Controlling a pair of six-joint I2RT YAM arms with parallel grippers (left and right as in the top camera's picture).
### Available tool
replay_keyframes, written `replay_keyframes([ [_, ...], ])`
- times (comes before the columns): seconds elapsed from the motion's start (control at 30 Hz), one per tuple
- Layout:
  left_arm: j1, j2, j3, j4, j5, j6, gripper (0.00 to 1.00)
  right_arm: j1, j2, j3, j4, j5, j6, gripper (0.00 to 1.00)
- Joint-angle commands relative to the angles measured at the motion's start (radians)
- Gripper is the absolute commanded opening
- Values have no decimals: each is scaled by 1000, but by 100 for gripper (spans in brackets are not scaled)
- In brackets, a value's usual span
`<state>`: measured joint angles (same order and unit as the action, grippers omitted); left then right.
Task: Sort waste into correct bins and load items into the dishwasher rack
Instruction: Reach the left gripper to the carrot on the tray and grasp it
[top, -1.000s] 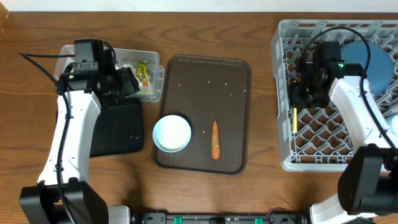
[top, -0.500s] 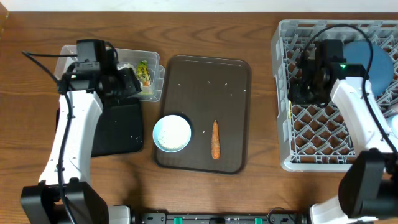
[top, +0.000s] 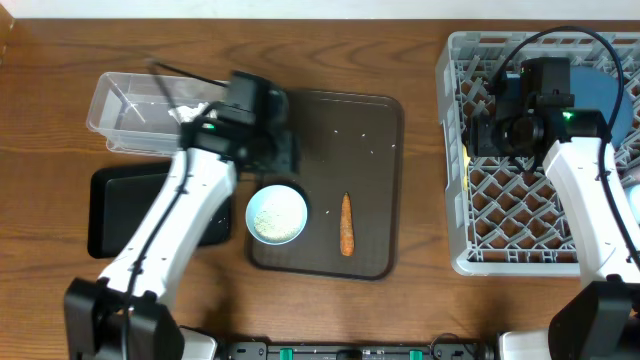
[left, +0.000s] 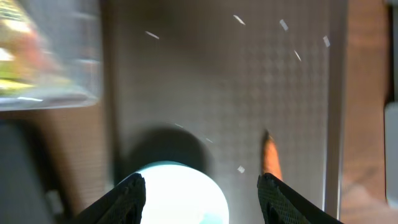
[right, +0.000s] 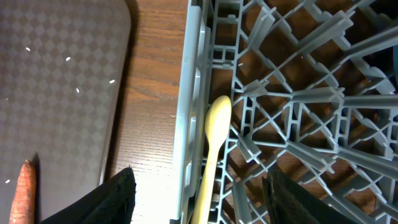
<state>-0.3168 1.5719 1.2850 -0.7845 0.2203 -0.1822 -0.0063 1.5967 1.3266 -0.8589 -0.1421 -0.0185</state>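
Observation:
My left gripper (top: 279, 160) is open and empty above the brown tray (top: 330, 110), just behind the white bowl (top: 277, 214). In the left wrist view the bowl (left: 177, 193) lies between the open fingers (left: 202, 190), and the orange carrot piece (left: 272, 158) lies by the right finger. The carrot (top: 346, 223) lies on the tray to the right of the bowl. My right gripper (top: 490, 140) is open over the left side of the grey dishwasher rack (top: 455, 210). The pale yellow spoon (right: 210, 149) lies in the rack along its left wall, between the open fingers (right: 205, 199).
The clear tub (top: 125, 100) stands at the back left, with something green-yellow blurred inside it in the left wrist view (left: 18, 62). The black tray (top: 115, 210) lies in front of it. Rice grains (top: 336, 133) dot the brown tray. A blue plate (top: 595, 90) stands in the rack.
My left arm has swung right from the clear tub to over the tray, behind the bowl. My right gripper has drifted slightly back and right over the rack.

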Motion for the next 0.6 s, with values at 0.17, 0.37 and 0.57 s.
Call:
replay_keyframes([
  [0.17,-190,140,-26,-49,-16,14,60,1,-2,1,4,-5,14,66],
  [0.37,-290,216,-26,-51,-16,14,61,1,-2,1,3,-5,14,66],
  [0.57,-362,247,-26,-76,-15,15,61,1,-2,1,3,-5,14,66],
])
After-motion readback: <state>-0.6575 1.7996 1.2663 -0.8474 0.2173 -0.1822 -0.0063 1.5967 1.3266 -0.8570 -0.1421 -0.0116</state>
